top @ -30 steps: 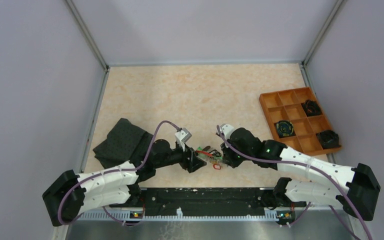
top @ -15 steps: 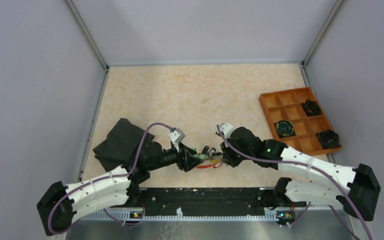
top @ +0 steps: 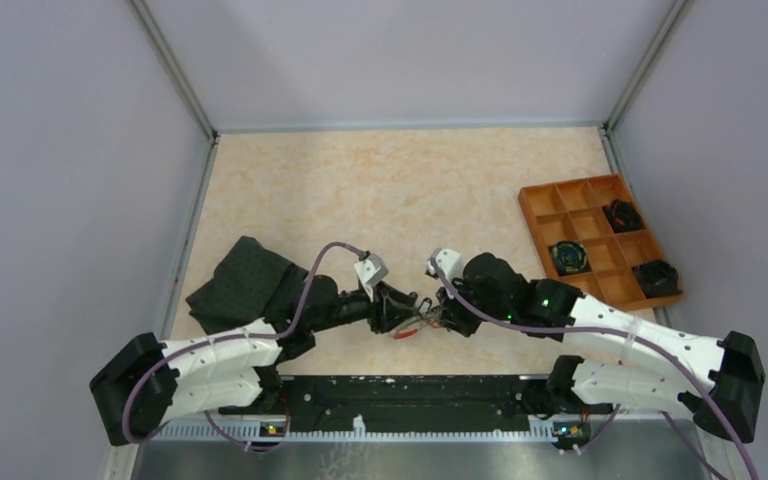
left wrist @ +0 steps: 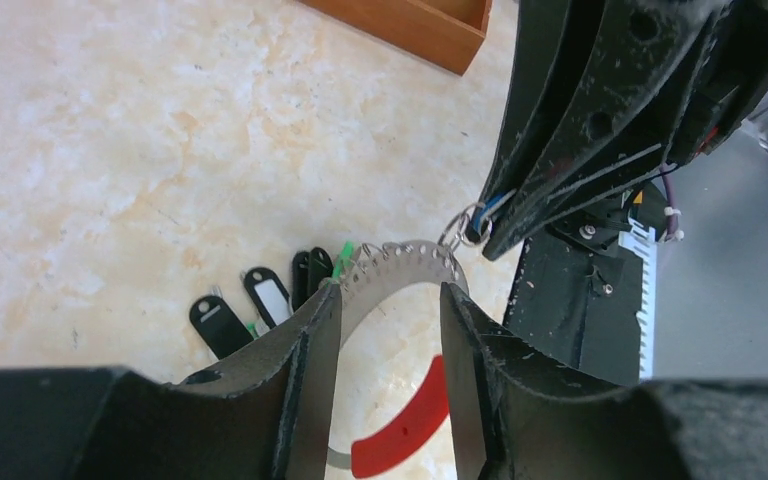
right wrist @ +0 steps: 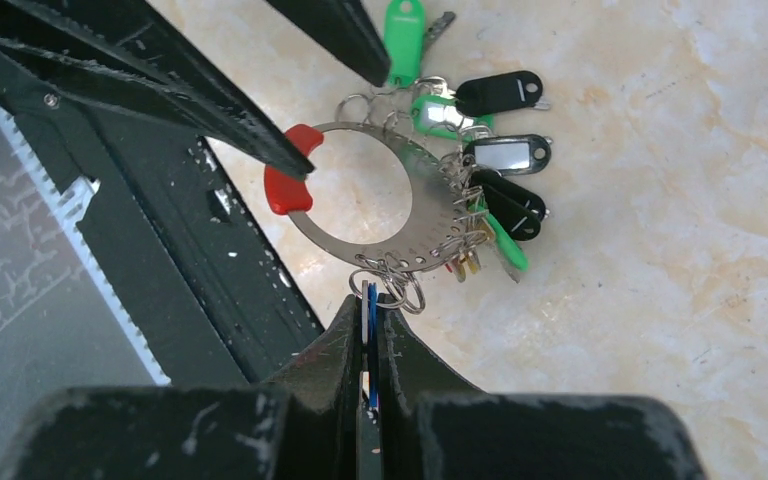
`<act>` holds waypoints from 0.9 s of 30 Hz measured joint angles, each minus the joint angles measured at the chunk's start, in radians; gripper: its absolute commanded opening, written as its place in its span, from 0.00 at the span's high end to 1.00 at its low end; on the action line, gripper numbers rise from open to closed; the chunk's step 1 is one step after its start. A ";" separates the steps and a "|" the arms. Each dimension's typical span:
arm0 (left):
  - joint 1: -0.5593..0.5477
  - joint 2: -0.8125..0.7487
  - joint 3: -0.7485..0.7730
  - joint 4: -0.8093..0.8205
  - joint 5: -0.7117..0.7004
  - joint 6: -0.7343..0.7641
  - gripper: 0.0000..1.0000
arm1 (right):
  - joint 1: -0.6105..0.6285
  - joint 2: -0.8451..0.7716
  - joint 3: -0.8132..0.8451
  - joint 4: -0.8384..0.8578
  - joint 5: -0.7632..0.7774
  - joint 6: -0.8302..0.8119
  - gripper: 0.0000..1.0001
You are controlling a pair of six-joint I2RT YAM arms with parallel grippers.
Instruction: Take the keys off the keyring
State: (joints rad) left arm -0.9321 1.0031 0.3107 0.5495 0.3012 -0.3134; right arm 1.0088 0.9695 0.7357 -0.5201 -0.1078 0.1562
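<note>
Step in hand: securing the large thin grey metal keyring (right wrist: 423,228), which hangs well above the beige marbled table (top: 390,190) at the near middle, between the two arms. Right gripper (right wrist: 368,325) is pinched together on one small blue-headed key (right wrist: 368,298) at the ring's near edge. Left gripper (left wrist: 390,295) has its jaws apart, straddling the band; one finger (right wrist: 260,140) sits at the red plastic sleeve (right wrist: 285,182), possibly touching, though the angle leaves this unclear. The other green- and black-headed keys (right wrist: 505,153) fan out on the ring's far side, all still attached. Next move, as I judge it: the left jaws clamp the band firmly, then the right pulls the blue-headed key away from the ring.
</note>
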 measured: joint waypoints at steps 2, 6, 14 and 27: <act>-0.001 0.018 0.000 0.039 0.008 0.030 0.54 | 0.018 -0.002 0.002 -0.004 -0.003 -0.014 1.00; -0.014 0.045 0.000 0.121 0.039 0.086 0.58 | 0.027 -0.001 0.019 -0.013 -0.006 -0.029 1.00; -0.081 0.079 -0.051 0.273 0.054 0.200 0.58 | 0.048 -0.002 0.039 -0.012 -0.027 -0.059 1.00; -0.114 0.091 -0.109 0.364 0.044 0.290 0.62 | 0.074 -0.011 0.039 -0.021 -0.037 -0.078 1.00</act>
State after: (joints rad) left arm -1.0462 1.0943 0.2016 0.9134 0.3454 -0.0231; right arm 1.0824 0.9581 0.7750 -0.5407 -0.1452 0.0784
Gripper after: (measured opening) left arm 0.386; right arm 0.023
